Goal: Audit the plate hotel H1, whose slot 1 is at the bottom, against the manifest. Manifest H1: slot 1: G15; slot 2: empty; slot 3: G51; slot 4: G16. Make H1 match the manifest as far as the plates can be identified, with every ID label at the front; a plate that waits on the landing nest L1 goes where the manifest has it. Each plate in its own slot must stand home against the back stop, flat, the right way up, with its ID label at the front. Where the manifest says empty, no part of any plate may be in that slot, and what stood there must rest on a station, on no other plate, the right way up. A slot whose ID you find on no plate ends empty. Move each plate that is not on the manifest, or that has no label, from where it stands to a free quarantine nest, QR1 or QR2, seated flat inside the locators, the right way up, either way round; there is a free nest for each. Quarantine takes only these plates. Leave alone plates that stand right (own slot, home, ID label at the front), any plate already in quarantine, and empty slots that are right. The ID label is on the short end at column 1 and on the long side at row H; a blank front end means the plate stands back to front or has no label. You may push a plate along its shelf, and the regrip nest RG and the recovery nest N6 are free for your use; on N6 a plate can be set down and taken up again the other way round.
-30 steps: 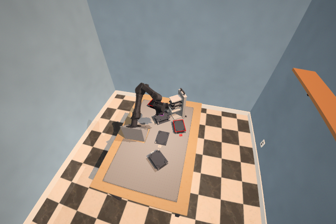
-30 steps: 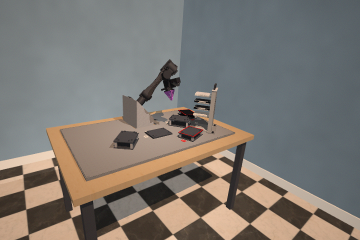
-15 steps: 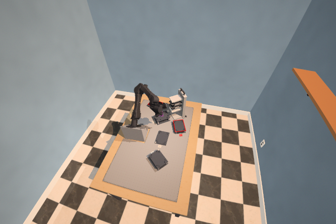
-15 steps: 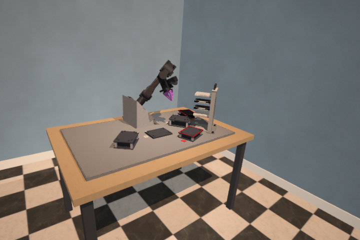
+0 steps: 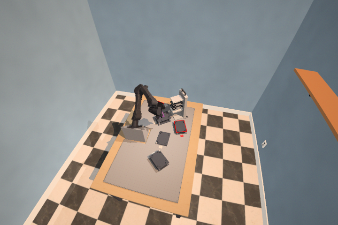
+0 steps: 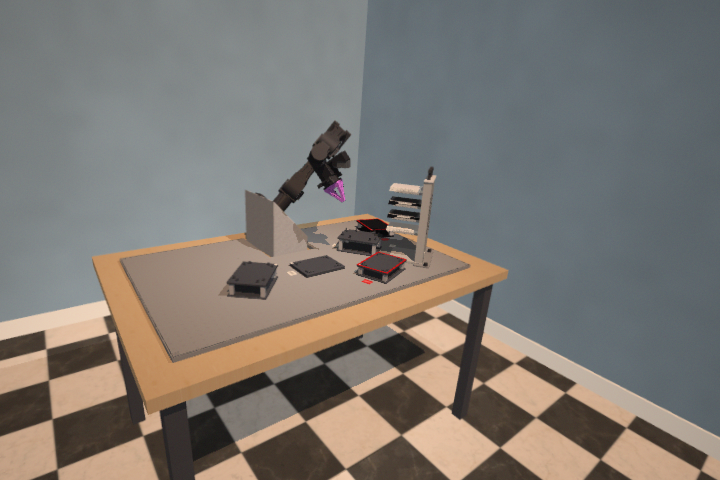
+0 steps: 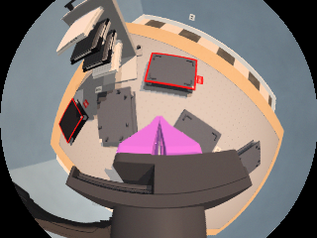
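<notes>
open air surrounds the raised fingers (image 6: 336,193); plate hotel (image 6: 427,220) stands well to one side.

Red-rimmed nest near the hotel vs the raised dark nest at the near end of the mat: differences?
1. The red-rimmed nest has a red border; the dark nest has none.
2. The red-rimmed nest lies close to the plate hotel; the dark nest lies farthest from it.
3. The dark nest is turned askew to the mat's edges; the red-rimmed one sits nearly square.

Shared: both have dark rectangular tops raised off the mat.
</notes>
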Robot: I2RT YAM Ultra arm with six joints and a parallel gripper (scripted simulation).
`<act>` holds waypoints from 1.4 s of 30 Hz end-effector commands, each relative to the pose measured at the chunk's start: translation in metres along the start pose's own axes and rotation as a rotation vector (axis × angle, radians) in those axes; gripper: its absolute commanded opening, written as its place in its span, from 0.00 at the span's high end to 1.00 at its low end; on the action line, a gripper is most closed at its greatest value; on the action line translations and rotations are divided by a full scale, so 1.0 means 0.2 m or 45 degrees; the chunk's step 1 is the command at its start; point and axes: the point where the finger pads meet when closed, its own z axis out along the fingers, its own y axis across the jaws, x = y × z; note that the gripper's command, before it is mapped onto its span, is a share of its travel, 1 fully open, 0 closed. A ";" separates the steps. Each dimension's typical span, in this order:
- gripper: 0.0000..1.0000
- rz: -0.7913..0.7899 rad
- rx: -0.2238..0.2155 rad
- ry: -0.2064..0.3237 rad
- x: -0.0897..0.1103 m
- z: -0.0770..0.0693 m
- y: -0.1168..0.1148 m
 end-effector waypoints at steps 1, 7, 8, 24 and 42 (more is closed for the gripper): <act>1.00 -0.116 -0.015 -0.128 -0.05 -0.02 0.01; 1.00 -0.147 -0.028 -0.164 -0.04 -0.02 0.01; 1.00 -0.147 -0.028 -0.164 -0.04 -0.02 0.01; 1.00 -0.152 -0.035 -0.140 -0.04 0.03 0.27; 1.00 -0.152 -0.036 -0.142 -0.02 0.03 0.51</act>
